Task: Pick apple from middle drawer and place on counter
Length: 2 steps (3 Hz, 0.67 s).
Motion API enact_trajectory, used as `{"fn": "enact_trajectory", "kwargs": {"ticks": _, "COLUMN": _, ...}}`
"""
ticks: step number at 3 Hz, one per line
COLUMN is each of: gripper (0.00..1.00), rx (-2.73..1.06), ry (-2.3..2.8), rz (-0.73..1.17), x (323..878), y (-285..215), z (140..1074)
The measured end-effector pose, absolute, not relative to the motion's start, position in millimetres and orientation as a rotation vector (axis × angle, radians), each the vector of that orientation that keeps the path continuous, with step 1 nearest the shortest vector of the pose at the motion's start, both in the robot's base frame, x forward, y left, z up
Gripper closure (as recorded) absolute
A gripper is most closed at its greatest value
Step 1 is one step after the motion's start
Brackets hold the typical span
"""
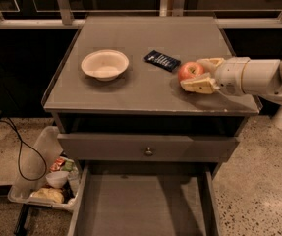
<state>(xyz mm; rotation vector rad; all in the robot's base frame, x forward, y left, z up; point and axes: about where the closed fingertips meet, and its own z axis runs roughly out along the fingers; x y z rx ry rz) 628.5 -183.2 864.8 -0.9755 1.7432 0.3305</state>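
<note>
Dim room with a speckled floor [258, 181] and dark glazed panels behind; item group centred on the counter [145, 38], a flat grey square cabinet top with a thin raised rim. Gripper [192, 73]: over the counter's right part, near its front edge, jaws opening around the apple [189, 70], one pale finger [210, 62] along the fruit's far side and the other along its near side. Apple: red with yellowish patches, low over the counter's surface with a shadow beneath it; whether it touches the top cannot be told. Arm [258, 76]: white, cylindrical, reaching in over the counter's right edge. Dark flat packet [161, 60]: lying on the counter just left of centre-right, beside the fruit but apart from it. White bowl [104, 64]: upright on the counter's left half, well apart from the gripper. Grey drawer front [106, 146] with a small round knob [149, 152]: closed, directly below the counter's front edge. Middle drawer [140, 208]: pulled out below that front, wide and shallow, grained floor showing. Plastic tray [20, 195] of mixed packets: on the ground below and left of the counter, with a dark cable [20, 149] looping beside it.
</note>
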Motion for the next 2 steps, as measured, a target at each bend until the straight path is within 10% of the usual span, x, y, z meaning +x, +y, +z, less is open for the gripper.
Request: {"fn": "enact_trajectory", "kwargs": {"ticks": 2, "gripper": 0.37, "rx": -0.976, "ry": 1.743, "rz": 0.331, "x": 628.5, "y": -183.2, "z": 864.8}}
